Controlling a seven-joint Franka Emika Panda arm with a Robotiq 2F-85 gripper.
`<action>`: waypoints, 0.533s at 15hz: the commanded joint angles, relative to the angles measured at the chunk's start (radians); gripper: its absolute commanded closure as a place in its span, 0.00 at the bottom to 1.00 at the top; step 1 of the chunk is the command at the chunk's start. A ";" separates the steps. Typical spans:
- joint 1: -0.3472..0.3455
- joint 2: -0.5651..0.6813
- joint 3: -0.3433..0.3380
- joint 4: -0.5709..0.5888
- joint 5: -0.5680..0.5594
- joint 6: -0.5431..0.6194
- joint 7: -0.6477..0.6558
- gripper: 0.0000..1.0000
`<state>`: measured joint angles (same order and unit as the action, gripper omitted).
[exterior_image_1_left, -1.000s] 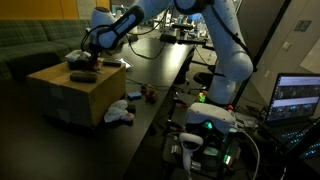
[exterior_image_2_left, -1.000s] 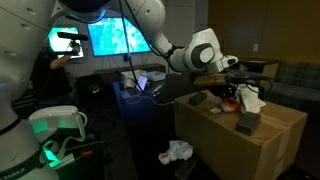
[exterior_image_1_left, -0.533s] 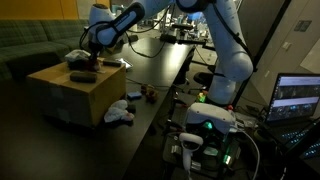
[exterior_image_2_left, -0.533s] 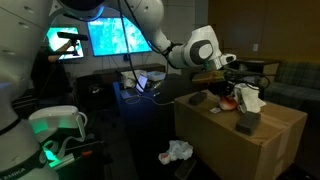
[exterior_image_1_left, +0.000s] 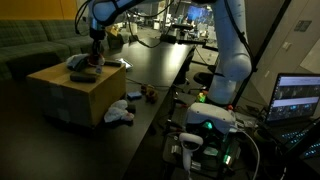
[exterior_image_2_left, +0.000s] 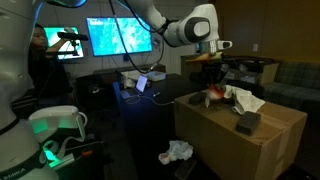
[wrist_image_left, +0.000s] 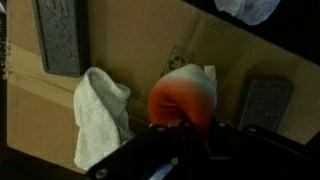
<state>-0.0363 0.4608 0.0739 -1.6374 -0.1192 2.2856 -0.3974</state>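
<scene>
In the wrist view a rounded orange and white soft object is seen clamped between the narrowed jaws of the gripper, over the top of a brown cardboard box. A crumpled white cloth is found just beside the held object on the box, and a grey rectangular block lies further off. In both exterior views the gripper is seen above the box.

White cloth crowding the jaws, grey block near; bare box top beyond
</scene>
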 joint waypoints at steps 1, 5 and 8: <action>-0.035 -0.056 0.019 0.016 0.066 -0.146 -0.095 0.91; -0.060 -0.074 0.010 0.034 0.104 -0.306 -0.178 0.91; -0.083 -0.095 -0.003 0.002 0.104 -0.382 -0.231 0.92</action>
<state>-0.0952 0.3975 0.0766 -1.6172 -0.0450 1.9732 -0.5592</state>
